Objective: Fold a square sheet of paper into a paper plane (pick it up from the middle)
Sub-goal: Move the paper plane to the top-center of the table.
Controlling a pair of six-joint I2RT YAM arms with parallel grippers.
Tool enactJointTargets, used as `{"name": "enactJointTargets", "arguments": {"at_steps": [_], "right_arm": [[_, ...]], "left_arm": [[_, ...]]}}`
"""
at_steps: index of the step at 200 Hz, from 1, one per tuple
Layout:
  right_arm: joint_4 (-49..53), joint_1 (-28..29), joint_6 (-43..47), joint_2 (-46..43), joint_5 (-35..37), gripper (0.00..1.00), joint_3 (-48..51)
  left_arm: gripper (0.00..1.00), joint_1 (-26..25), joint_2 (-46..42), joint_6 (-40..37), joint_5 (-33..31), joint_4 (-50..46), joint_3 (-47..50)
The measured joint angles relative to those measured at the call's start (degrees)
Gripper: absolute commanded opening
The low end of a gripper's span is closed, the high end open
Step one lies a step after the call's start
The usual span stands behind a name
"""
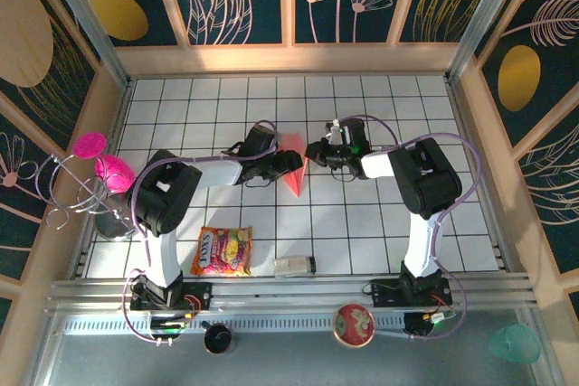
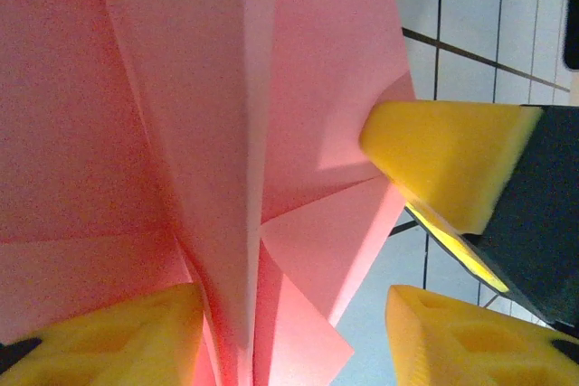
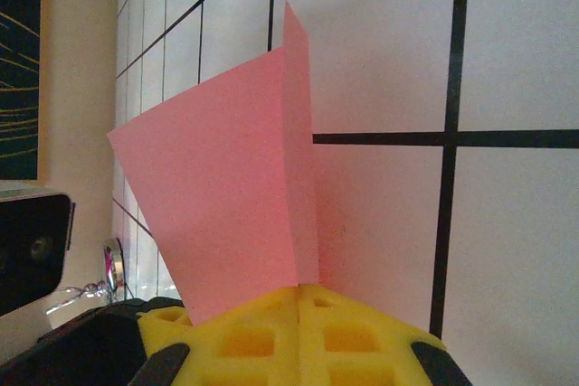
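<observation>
Now, with the right gripper point(image 3: 298, 309) pinching the paper plane point(image 1: 297, 169) upright above the middle of the tabletop point(image 1: 380, 223) and the left gripper point(image 2: 289, 341) spread around its folds, we'd close the left on those folds to grip the plane.

Snack packet point(image 1: 223, 251) (orange-yellow), magenta discs point(image 1: 113, 172) on wire.

We've got both arms reaching inward, grippers nearly meeting. Left gripper point(image 1: 289, 163) jaws apart; right gripper point(image 1: 314, 153) pinched shut on the paper plane point(image 1: 297, 178).
</observation>
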State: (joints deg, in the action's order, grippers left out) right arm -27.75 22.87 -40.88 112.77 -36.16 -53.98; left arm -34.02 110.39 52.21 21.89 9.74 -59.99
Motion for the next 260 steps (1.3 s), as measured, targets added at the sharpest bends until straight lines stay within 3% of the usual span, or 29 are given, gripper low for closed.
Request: {"name": "enactJointTargets", "arguments": {"at_steps": [72,111,194,229,260], "right_arm": [[0.0,0.7,0.0,-0.6,-0.3,0.00,0.0],[0.1,0.8,0.0,-0.8,-0.3,0.01,0.0],[4.2,0.8,2.2,-3.8,3.4,0.38,-0.4],[5.8,0.8,3.7,-10.0,9.3,0.53,1.4],[7.5,0.8,5.8,-17.7,15.9,0.58,4.4]], "left_arm": [[0.45,-0.2,0.5,-0.1,-1.9,-2.7,-1.4],[0.33,-0.2,0.7,-0.7,-2.9,-4.1,-1.6],[0.09,-0.2,0.7,-1.8,-4.5,-5.8,-2.2],[0.07,-0.2,0.7,-4.8,-8.1,-10.4,-5.0],[0.07,-0.2,0.7,-10.2,-14.9,-18.0,-11.2]]}}
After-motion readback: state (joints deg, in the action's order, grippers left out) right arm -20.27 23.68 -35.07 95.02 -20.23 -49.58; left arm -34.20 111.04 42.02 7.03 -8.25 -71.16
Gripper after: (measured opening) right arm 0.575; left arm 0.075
